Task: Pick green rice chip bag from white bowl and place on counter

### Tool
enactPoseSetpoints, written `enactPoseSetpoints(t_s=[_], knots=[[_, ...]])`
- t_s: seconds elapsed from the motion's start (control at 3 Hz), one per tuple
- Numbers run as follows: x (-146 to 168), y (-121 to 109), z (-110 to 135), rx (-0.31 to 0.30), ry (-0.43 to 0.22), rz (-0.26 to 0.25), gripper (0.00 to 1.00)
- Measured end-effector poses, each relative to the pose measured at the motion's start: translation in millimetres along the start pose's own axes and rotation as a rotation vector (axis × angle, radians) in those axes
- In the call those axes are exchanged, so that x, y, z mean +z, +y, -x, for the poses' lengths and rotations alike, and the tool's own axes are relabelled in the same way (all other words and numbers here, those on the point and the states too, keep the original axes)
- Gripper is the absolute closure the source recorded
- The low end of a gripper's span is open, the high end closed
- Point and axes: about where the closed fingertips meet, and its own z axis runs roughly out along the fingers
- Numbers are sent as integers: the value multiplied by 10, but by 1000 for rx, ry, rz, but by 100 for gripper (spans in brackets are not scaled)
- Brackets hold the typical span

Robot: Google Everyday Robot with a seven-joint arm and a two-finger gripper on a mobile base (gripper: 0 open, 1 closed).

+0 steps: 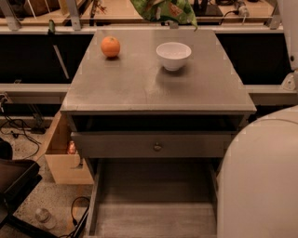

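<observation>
The bag (164,10) is cut off by the top edge. The pincer is out of view; the arm (260,181) runs off the right edge

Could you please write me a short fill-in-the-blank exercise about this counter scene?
1. The white bowl on the counter is ____.
2. The fruit left of the bowl is an ____.
3. The green bag shows at the ____ edge of the view, beyond the counter.
4. The gripper is ____ of view.
Missing words: empty, orange, top, out.
</observation>
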Motion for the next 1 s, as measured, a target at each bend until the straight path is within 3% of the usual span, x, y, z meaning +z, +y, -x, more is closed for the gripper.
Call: enactPoseSetpoints(t_s=[0.33,1.0], knots=[[192,34,39,10,-28,-1,100],[1037,230,366,2,-154,20,100]])
